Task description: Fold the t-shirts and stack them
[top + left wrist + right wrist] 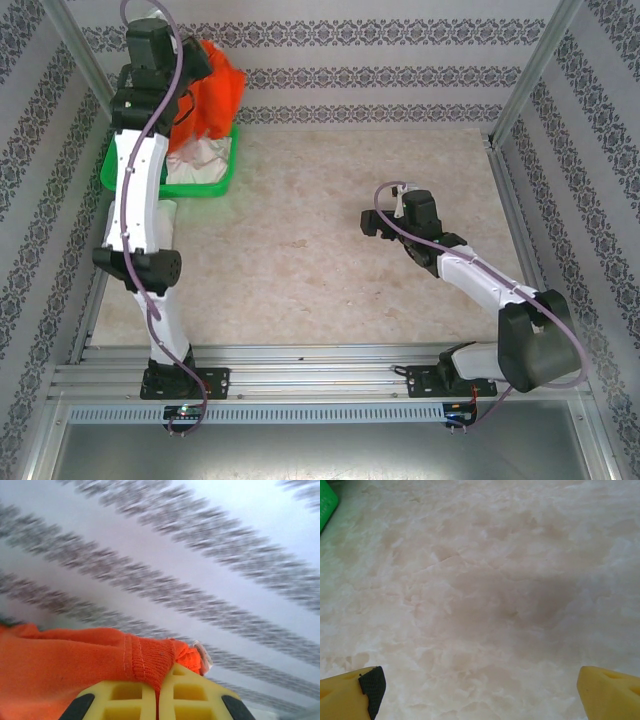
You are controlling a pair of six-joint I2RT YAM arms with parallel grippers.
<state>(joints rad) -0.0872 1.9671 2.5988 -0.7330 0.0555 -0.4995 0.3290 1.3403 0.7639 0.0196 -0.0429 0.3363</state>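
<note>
While the left gripper point(158, 695) sits at upper left of the top view, its jaws are pressed together on a ribbed edge of the orange tee point(218, 85), which hangs above the basket point(228, 178). 2 white tees point(200, 160) visible, one bunched inside the basket, the other folded on the table in front of it. Right gripper point(378, 222) at centre right, low over bare table point(300, 270); jaws spread wide, holding nothing.
</note>
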